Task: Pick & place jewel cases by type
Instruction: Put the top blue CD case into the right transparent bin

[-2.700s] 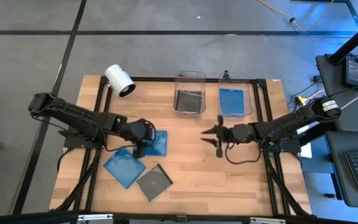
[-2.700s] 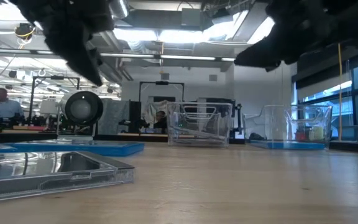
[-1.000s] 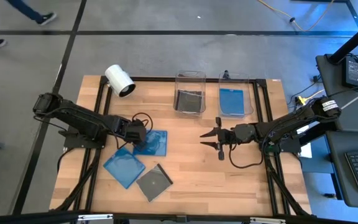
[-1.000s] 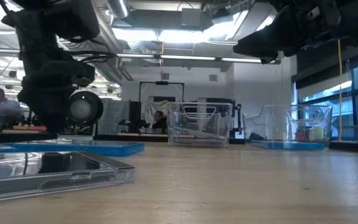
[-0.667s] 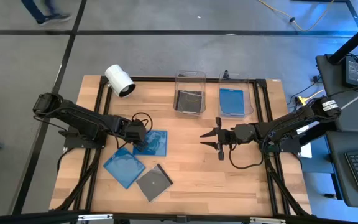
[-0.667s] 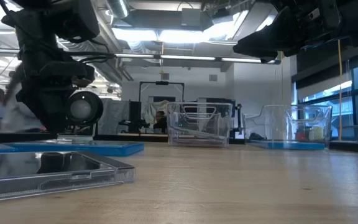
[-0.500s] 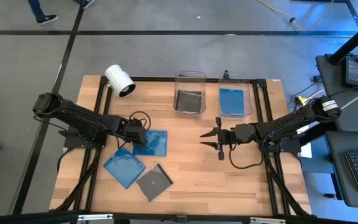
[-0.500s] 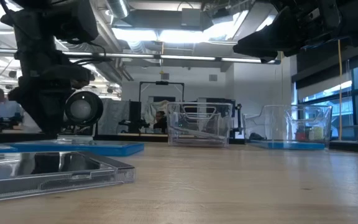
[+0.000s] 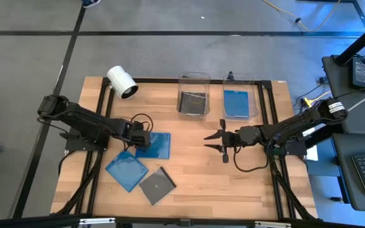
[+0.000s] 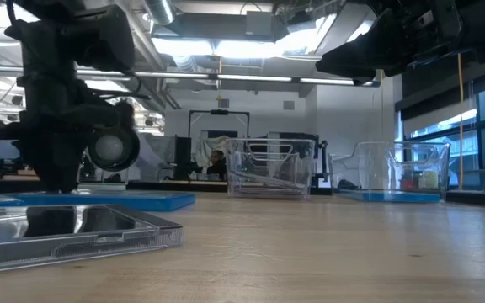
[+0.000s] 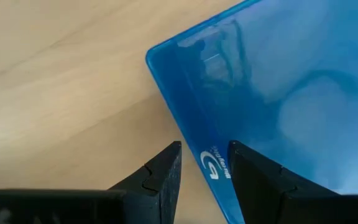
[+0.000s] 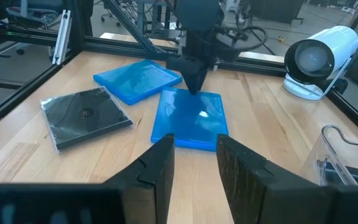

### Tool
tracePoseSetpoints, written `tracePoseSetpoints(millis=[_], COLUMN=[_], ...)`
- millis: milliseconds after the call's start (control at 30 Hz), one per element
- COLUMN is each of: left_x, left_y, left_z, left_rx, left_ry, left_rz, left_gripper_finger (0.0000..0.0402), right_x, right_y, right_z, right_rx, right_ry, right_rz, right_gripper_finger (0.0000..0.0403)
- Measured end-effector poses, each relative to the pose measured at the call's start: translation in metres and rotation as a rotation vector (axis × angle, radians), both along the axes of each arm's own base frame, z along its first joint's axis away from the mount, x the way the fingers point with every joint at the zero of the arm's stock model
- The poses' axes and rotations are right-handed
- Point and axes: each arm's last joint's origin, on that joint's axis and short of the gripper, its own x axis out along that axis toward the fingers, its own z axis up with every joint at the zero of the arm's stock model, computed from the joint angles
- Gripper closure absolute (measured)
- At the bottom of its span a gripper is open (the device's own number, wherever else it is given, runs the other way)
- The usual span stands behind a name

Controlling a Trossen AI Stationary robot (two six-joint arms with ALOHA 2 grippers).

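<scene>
Three jewel cases lie flat on the wooden table: a blue one [image 9: 159, 145], a second blue one [image 9: 127, 170] nearer the front, and a dark one [image 9: 156, 185]. My left gripper [image 11: 205, 152] points down over the first blue case's left edge, near a corner, its fingers open. One finger stands over the wood and one over the case. My right gripper [image 9: 208, 142] hovers open above the table's middle right, with nothing between its fingers [image 12: 157, 162]. My left gripper comes at the blue case from above, its fingers astride the case's left edge [image 11: 194, 124]. The case lies flat on the table. I cannot tell whether a fingertip touches it.
Two clear bins stand at the far edge: one [image 9: 193, 95] holds dark cases, the other [image 9: 239, 98] a blue case. A white cylindrical camera [image 9: 121, 82] stands at the far left. Bare wood lies between the bins and the loose cases.
My left gripper has come down and across to the blue case's left edge and has turned from a tilt to point down. The gap between its fingers looks unchanged. My right arm has kept still.
</scene>
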Motion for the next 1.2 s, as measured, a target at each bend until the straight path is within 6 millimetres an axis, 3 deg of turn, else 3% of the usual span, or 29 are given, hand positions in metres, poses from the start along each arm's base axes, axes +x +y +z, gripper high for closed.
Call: tracePoseSetpoints(millis=[133,367,767,900,1033,1200], left_x=[0.004,0.021,0.053,0.057,0.061,0.061], left_y=[0.000,0.009,0.036,0.038,0.037,0.020], left_z=[-0.007,-0.008,0.007,0.009,0.026,0.043], left_rx=[0.011,0.095,0.460,0.478,0.435,0.339], left_ry=[0.028,-0.089,-0.309,-0.341,-0.389,-0.334], left_rz=[-0.054,-0.355,-0.927,-0.971,-0.927,-1.003], left_gripper_finger=[0.0272,0.0278,0.0349,0.0370,0.0388,0.0399], right_x=[0.000,0.000,0.000,0.007,0.017,0.029], right_y=[0.000,0.000,0.000,0.002,-0.001,-0.013], right_z=[0.000,0.000,-0.015,-0.027,-0.039,-0.055], right_rx=[0.001,0.006,0.123,0.115,0.094,0.116], right_ry=[0.000,0.000,0.124,0.142,0.139,0.172], right_rz=[0.000,-0.001,-0.046,-0.047,-0.058,-0.125], right_gripper_finger=[0.0279,0.0279,0.0279,0.0279,0.0279,0.0279])
